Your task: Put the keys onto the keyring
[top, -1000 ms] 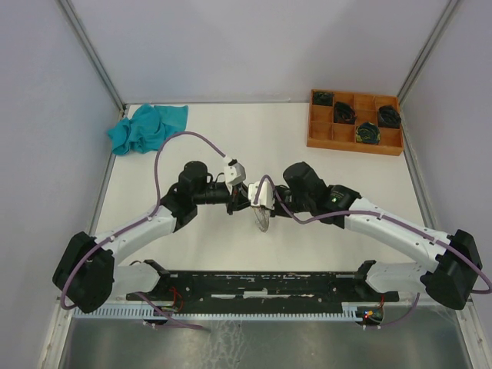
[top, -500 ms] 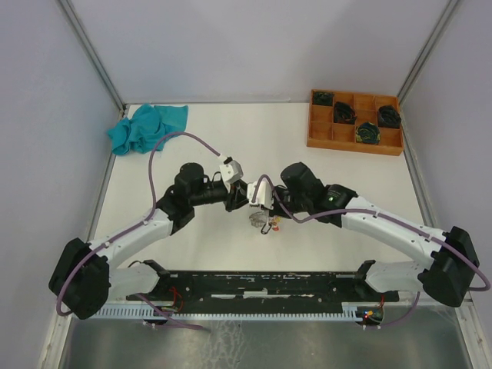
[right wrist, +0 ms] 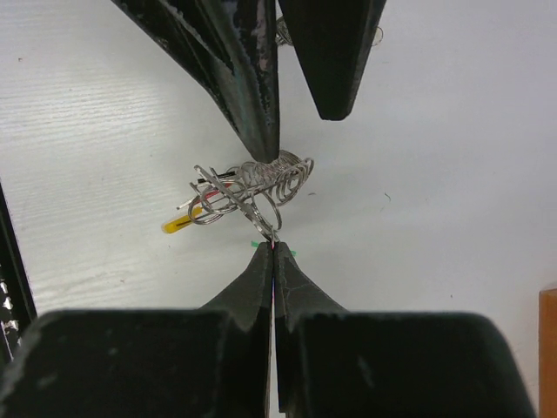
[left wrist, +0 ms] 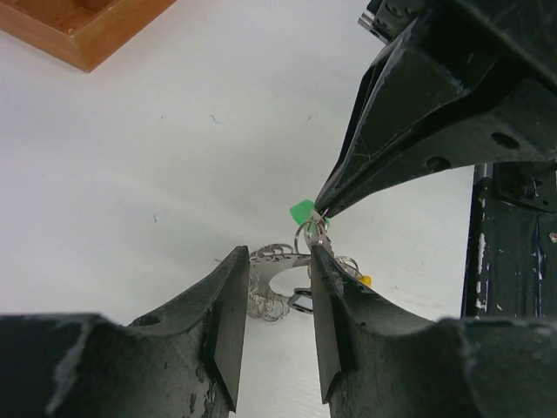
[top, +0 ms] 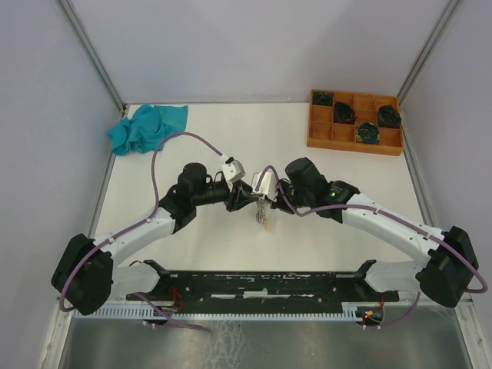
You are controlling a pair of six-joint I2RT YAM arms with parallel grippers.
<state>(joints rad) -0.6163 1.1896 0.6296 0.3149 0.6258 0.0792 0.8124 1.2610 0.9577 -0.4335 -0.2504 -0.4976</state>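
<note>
The keyring [right wrist: 265, 180] [top: 262, 214], a silvery ribbed coil with a long yellow tag [right wrist: 177, 225], hangs low over the table between the two grippers. My right gripper [right wrist: 273, 246] is shut on the key with the green tag [left wrist: 302, 212], whose small loop meets the coil. My left gripper [left wrist: 278, 261] stands open in front of the coil [left wrist: 271, 277]. One left fingertip [right wrist: 269, 148] touches the top of the coil and the other stays apart from it. A thin red strip shows inside the coil. Any other keys are hidden.
An orange wooden tray [top: 354, 144] with black coils in its compartments stands at the back right. A teal cloth [top: 146, 127] lies at the back left. A black rail [top: 261, 283] runs along the near edge, behind both arms.
My left gripper's jaws have opened and let go of the coil. The right gripper stays shut on the green-tagged key and has shifted slightly with the ring.
</note>
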